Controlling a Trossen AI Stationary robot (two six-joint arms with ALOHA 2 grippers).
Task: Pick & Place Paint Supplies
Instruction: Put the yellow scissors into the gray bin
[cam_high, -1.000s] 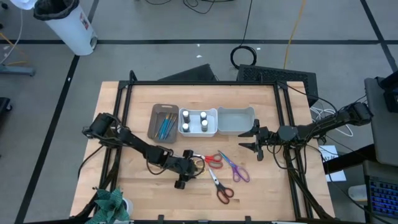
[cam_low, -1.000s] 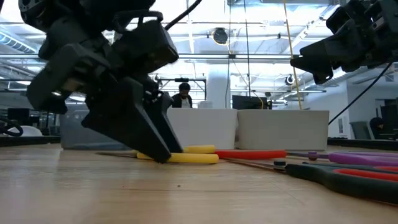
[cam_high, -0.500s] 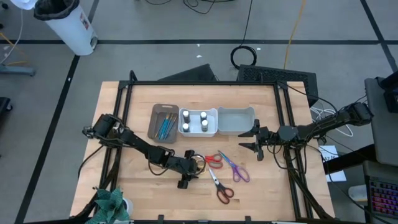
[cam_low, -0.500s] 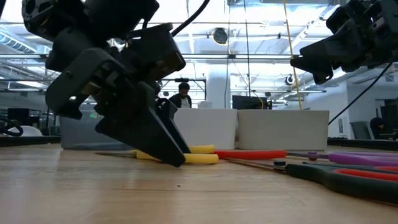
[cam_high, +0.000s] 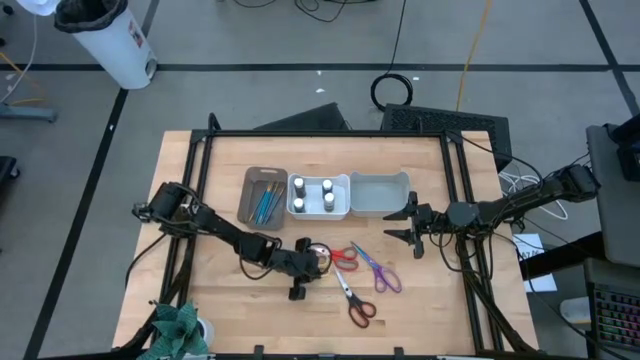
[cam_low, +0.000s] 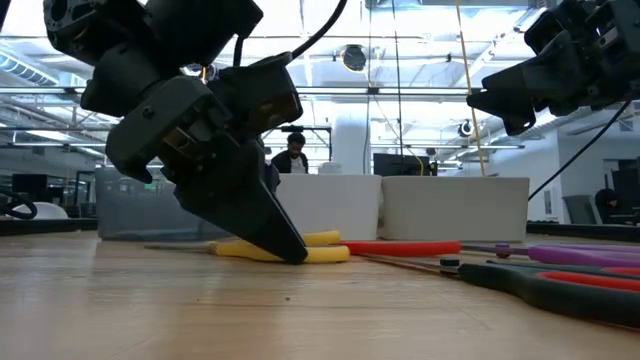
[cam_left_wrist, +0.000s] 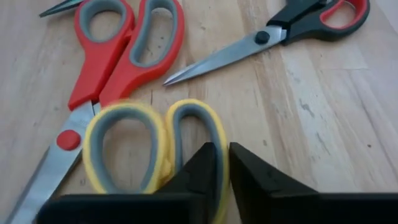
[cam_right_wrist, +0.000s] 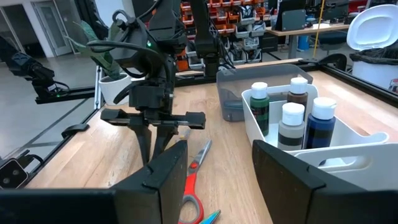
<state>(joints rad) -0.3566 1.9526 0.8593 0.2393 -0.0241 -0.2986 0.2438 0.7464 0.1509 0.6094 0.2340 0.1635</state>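
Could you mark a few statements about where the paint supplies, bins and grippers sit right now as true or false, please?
1. The left gripper is closing on the yellow scissors' handle. True.
2. The four bottles lie loose on the table. False: they stand in the white bin.
3. The right gripper holds the purple scissors. False: it hangs open and empty beside the grey bin.
4. The brushes are in the brown bin. True.
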